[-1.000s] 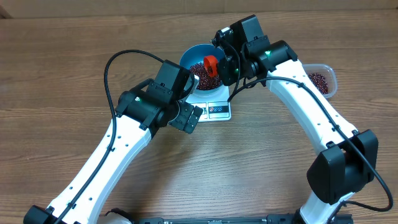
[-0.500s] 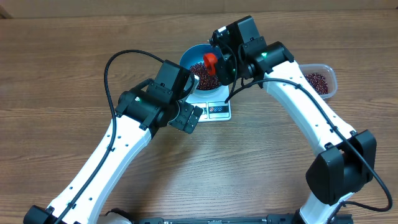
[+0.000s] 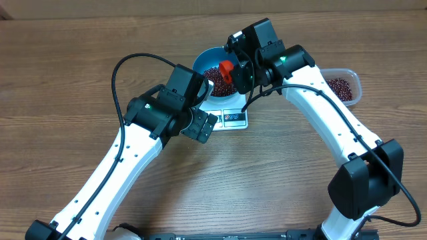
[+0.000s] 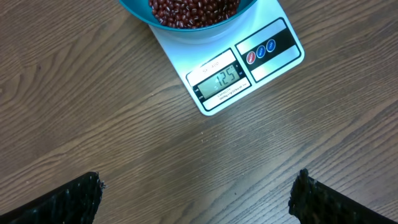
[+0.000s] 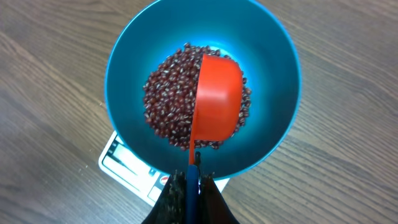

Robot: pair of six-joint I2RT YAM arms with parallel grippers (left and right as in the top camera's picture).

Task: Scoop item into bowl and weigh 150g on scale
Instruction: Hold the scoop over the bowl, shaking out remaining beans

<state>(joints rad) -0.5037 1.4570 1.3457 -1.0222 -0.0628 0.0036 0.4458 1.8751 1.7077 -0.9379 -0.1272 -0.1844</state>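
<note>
1. Right end effector (image 5: 193, 186) pinches the red scoop (image 5: 217, 93), tipped over the beans (image 5: 163, 112) in the bowl (image 5: 124, 56) just ahead.
2. Left end effector (image 4: 196, 199) gapes wide, empty; the scale (image 4: 273, 46) ahead seems to read 125.
3. More beans are likely needed.

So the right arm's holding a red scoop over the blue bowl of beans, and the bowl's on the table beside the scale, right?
Not beside it: the blue bowl sits on the scale, as the left wrist view shows. The right fingers do hold the red scoop over the beans.
</note>
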